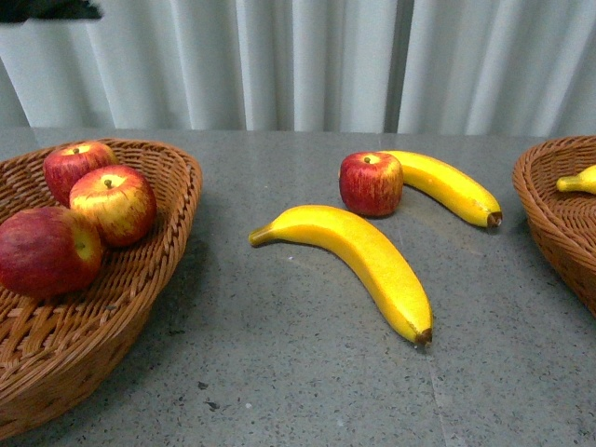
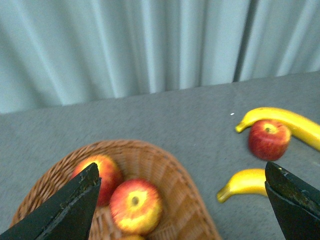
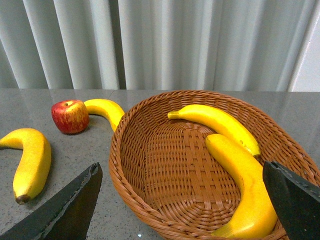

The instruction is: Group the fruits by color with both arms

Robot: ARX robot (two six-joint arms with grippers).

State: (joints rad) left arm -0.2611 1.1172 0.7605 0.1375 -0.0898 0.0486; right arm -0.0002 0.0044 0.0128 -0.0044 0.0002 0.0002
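Baskets stand left and right: the left basket (image 1: 160, 279) holds three red apples (image 1: 112, 203), the right basket (image 3: 150, 150) two bananas (image 3: 220, 122). Between them on the table (image 1: 307, 372) lie one apple (image 1: 371, 183) and two more bananas (image 1: 358, 256). The left gripper (image 2: 181, 170) and the right gripper (image 3: 181, 167) are wide open, holding nothing.

Black wedge fingers on both grippers

In the left wrist view, the left gripper (image 2: 181, 167) appears only as two matte black fingers (image 2: 70, 210). Each is a flat wedge narrowing to a blunt, squared tip, with pale scuffs and small specks of wear along the upper edge. In the right wrist view, the right gripper (image 3: 181, 167) has the same pair of black wedge fingers (image 3: 292, 200), with dull, faintly grey-dusted faces, straight edges and lighter rubbed lines near the tips.
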